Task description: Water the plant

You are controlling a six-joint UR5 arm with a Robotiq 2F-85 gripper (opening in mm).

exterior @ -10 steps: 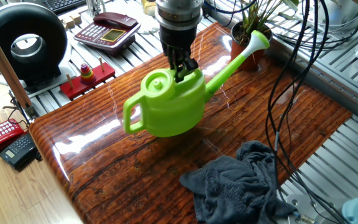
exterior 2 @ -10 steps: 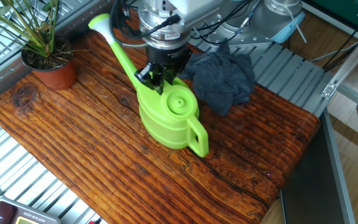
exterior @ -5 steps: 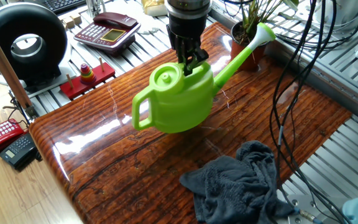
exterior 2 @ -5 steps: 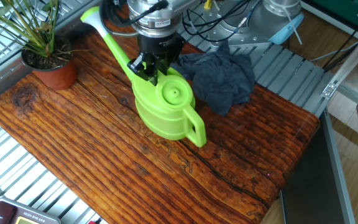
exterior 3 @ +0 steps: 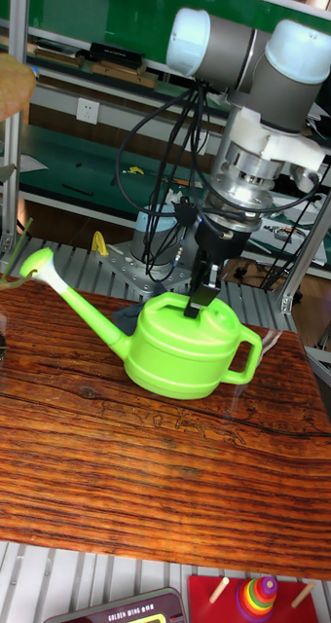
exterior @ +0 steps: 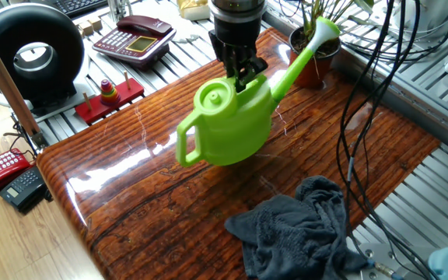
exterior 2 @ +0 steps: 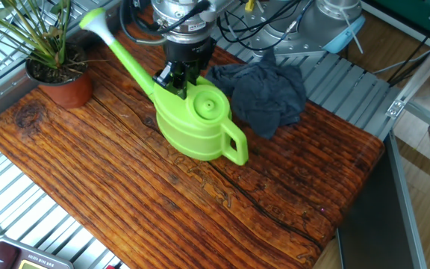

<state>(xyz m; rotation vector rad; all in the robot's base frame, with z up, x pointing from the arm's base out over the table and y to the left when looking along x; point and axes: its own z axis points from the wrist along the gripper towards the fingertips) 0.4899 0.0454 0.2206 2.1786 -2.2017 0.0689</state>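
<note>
Since a second ago, the claw (exterior: 242,75), pinching the one green watering can (exterior: 236,124) at its top rim, has carried it toward the one plant (exterior 2: 51,63), which stands at the bench's (exterior 2: 110,194) ten o'clock corner. One grey cloth (exterior 2: 267,90) lies behind.

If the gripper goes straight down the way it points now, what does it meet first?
The gripper points down and already grips the top rim of the green watering can, so the can's bottom would likely meet the wooden tabletop first.
</note>
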